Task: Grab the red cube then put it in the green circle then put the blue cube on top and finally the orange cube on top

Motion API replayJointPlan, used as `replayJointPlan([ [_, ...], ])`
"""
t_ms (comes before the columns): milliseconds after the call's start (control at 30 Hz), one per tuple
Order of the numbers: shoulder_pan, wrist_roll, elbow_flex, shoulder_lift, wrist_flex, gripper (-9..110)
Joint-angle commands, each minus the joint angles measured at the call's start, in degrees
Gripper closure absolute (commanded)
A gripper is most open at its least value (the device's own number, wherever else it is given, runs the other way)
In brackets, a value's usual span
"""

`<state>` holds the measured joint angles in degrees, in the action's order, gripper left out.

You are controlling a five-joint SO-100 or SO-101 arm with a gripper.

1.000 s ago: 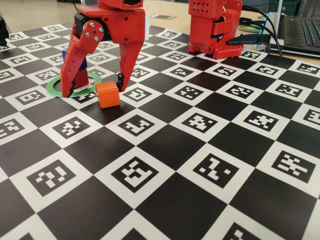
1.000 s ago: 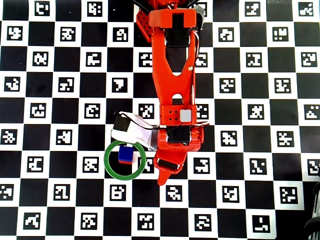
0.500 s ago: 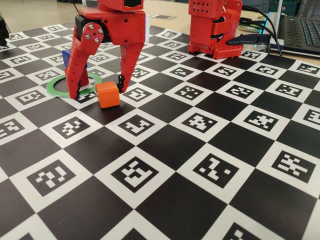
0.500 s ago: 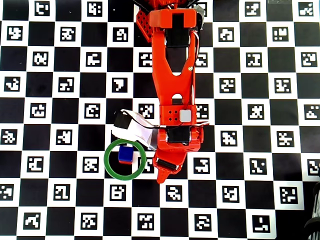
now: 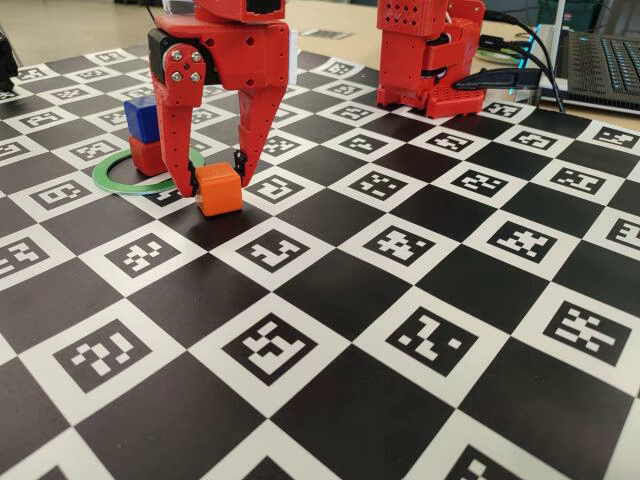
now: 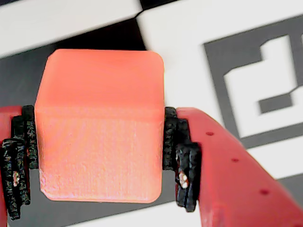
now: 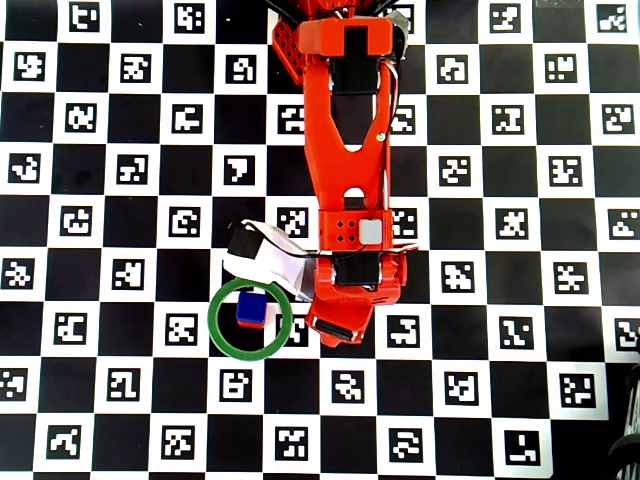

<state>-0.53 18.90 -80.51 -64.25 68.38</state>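
The hand (image 5: 214, 167) grips the orange cube (image 5: 217, 189), black pads (image 6: 176, 142) pressed on both its sides, the cube resting on the worktop (image 5: 420, 330) just beside the green circle (image 5: 120, 180). Inside the ring the blue cube (image 5: 141, 117) sits atop the red cube (image 5: 147, 156). The worktop's checkered markers carry no readable writing.

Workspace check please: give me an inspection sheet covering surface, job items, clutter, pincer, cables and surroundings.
Surface: checkerboard mat printed with markers, flat.
Job's things: blue cube stacked on red cube inside the green circle; orange cube on the mat just outside the ring.
Clutter: nothing seen.
Pincer: pincer closed on the orange cube, pads touching both side faces; cube seems not yet lifted.
Cables: black leads behind the arm base.
Surroundings: laptop at far right.
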Motion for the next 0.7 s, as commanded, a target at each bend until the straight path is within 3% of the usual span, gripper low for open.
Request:
replayJointPlan([
  [0,-2.29,-1.93,7.91,-5.27,4.57,96],
  [667,-9.76,-23.64,34.01,-6.5,27.16,96],
])
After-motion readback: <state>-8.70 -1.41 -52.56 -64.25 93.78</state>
